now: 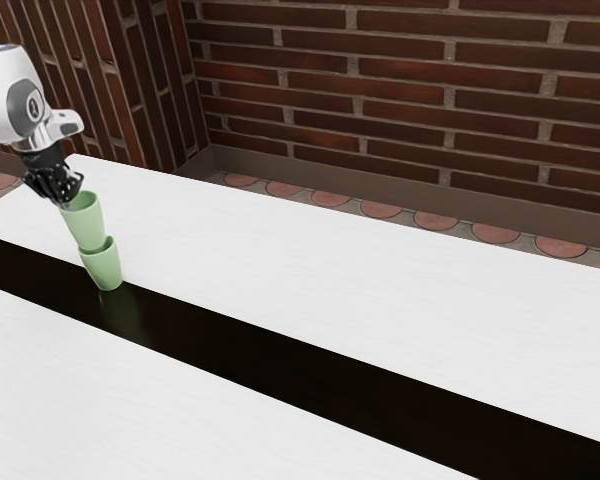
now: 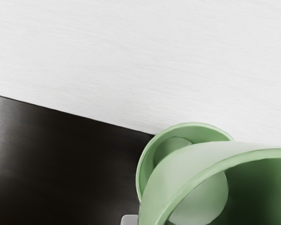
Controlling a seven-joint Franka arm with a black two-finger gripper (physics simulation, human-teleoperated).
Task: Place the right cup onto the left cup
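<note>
Upper cup [image 1: 85,224] over the lower cup's [image 1: 103,269] mouth, on the table's [image 1: 330,265] strip [image 1: 280,358]

Two cups [image 1: 84,222] (a pair) — one gripper [image 1: 63,197], one table [image 1: 330,270]

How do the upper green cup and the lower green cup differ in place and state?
The upper cup is up at the gripper, while the lower cup stands on the table. In the wrist view, the upper cup is in front; the lower cup is partly hidden behind it. Both are green, with mouths upward.
</note>
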